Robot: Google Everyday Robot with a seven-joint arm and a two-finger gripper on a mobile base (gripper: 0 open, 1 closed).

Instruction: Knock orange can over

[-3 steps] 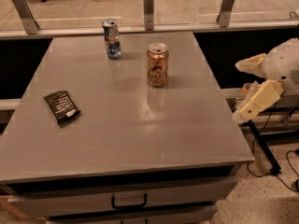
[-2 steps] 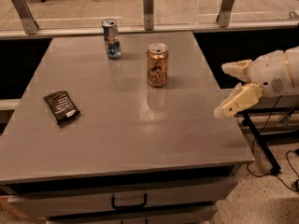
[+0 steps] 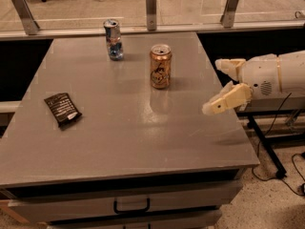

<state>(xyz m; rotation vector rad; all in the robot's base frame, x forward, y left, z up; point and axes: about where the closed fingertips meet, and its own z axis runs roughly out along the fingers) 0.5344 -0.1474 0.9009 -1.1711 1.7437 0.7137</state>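
Note:
The orange can (image 3: pixel 160 66) stands upright on the grey table (image 3: pixel 124 128), towards the back and right of centre. It is copper-orange with a silver top and dark label marks. My gripper (image 3: pixel 215 87) hangs over the table's right edge, to the right of the can and a little nearer the front, well apart from it. Its two cream fingers (image 3: pixel 226 100) are spread open and hold nothing.
A slimmer blue-and-silver can (image 3: pixel 113 39) stands upright at the back, left of the orange can. A dark snack packet (image 3: pixel 62 109) lies flat on the left side. A railing with metal posts (image 3: pixel 151 8) runs behind the table. Drawers (image 3: pixel 131 205) sit under the front edge.
My gripper has moved left, from beside the table's right edge to over it, closer to the orange can. The cans and the packet have not moved.

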